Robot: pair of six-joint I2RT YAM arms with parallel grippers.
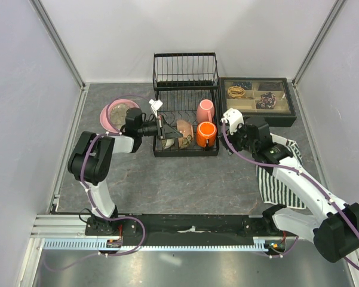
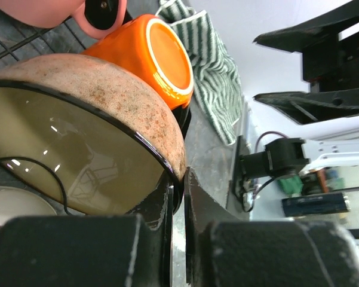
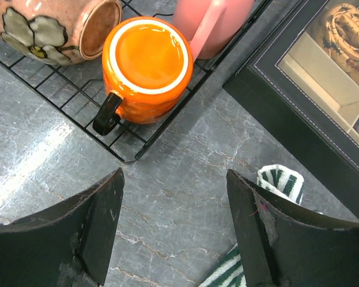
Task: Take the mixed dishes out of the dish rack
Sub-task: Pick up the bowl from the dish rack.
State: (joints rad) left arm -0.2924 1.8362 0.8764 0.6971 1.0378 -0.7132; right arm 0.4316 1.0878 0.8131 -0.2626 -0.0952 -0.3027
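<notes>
Brown bowl [image 2: 107, 119] sits tipped on edge in the lower basket of the dish rack [image 1: 185, 72]. The left gripper [image 2: 180, 197] is clamped narrow on its rim, one finger inside and one outside. Left arm: elbow folded near the left wall, forearm running level to the right into the basket. The small pale bowl [image 1: 167, 143] is just beside it at the basket's near edge. Orange mug [image 3: 146, 66] and pink mug [image 1: 205, 110] are at the right end, base of the orange one showing. Pink plate [image 1: 106, 119] with grey speckled plate [image 1: 119, 113] on it is on the table [image 1: 185, 179] left of the rack. Right gripper [image 3: 174, 221] is spread wide, holding nothing, over bare table off the basket's near-right corner, with the arm stretched across the striped cloth [image 1: 281, 182].
</notes>
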